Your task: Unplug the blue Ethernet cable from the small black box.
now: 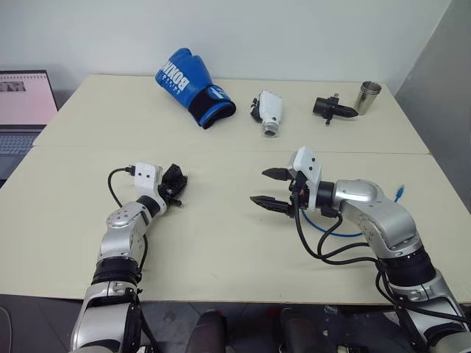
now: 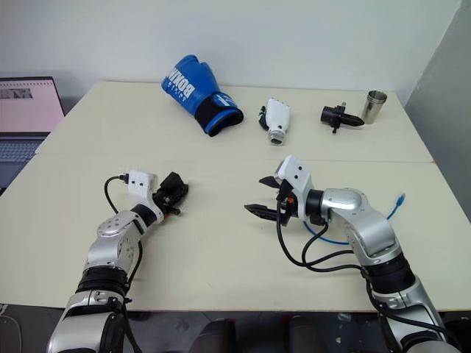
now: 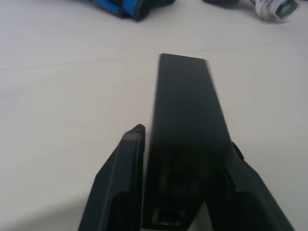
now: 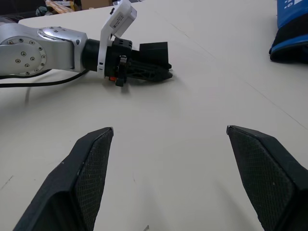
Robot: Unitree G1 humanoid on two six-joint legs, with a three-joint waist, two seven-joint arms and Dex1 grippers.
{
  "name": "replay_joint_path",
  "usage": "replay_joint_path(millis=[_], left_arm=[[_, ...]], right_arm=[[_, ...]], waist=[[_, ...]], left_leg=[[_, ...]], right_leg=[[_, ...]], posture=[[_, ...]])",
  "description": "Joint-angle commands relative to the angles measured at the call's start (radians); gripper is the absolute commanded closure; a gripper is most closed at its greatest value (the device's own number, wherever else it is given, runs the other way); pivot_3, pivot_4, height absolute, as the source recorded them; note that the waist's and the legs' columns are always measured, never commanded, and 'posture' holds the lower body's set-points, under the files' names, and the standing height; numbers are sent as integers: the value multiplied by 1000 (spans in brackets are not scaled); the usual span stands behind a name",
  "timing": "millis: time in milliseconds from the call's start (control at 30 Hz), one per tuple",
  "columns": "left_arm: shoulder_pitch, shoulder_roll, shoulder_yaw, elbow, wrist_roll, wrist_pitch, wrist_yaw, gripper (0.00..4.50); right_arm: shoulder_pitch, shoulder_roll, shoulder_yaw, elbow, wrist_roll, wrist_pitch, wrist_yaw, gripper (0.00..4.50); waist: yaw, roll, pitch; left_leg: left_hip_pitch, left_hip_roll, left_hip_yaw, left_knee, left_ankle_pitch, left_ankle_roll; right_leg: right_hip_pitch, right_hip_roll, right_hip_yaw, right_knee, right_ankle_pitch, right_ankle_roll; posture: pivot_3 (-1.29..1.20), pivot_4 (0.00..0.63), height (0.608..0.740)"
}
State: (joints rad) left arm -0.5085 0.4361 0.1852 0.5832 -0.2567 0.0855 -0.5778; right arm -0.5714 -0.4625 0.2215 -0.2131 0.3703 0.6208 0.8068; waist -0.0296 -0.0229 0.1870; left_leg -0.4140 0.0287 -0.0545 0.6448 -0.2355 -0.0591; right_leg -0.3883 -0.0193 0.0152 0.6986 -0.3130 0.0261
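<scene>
Box-wise, the small black box (image 3: 185, 144) sits clamped between the left gripper (image 1: 175, 184)'s fingers low over the table (image 1: 221, 243), while the right gripper (image 1: 269, 187) hovers spread wide, the blue Ethernet cable (image 2: 331, 239) behind it.

The cream table (image 1: 221, 250) carried a boxing glove (image 1: 193, 87) at eleven o'clock, a white device (image 1: 268, 112), black gadget (image 1: 333, 109), metal cup (image 1: 367, 97) toward one, blue Ethernet cable (image 2: 396, 202) at four.

Blue cable (image 1: 346, 234), black box (image 3: 185, 139), cream table (image 1: 221, 243)
</scene>
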Motion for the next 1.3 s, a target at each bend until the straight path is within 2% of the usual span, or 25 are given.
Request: replay_joint_path(millis=[33, 333, 867, 1300], left_arm=[[11, 5, 13, -22, -5, 16, 5, 1779], [14, 4, 24, -40, -17, 35, 3, 49], [-8, -5, 107, -99, -100, 121, 48, 49], [-13, 10, 73, -94, -62, 89, 7, 49]], right_arm=[[-14, -2, -6, -33, -3, -19, 11, 496], [-19, 0, -6, -24, -11, -28, 18, 496], [-23, 17, -8, -13, -28, -35, 25, 496], [-21, 18, -7, -10, -36, -37, 28, 496]], waist=[[0, 0, 0], [-1, 0, 0], [-1, 0, 0], [-1, 0, 0]], left_leg=[[0, 0, 0, 0, 0, 0], [0, 0, 0, 0, 0, 0], [0, 0, 0, 0, 0, 0], [0, 0, 0, 0, 0, 0]], right_leg=[[0, 0, 0, 0, 0, 0], [0, 0, 0, 0, 0, 0], [0, 0, 0, 0, 0, 0], [0, 0, 0, 0, 0, 0]], posture=[[0, 150, 740], [0, 150, 740], [0, 150, 740], [0, 150, 740]])
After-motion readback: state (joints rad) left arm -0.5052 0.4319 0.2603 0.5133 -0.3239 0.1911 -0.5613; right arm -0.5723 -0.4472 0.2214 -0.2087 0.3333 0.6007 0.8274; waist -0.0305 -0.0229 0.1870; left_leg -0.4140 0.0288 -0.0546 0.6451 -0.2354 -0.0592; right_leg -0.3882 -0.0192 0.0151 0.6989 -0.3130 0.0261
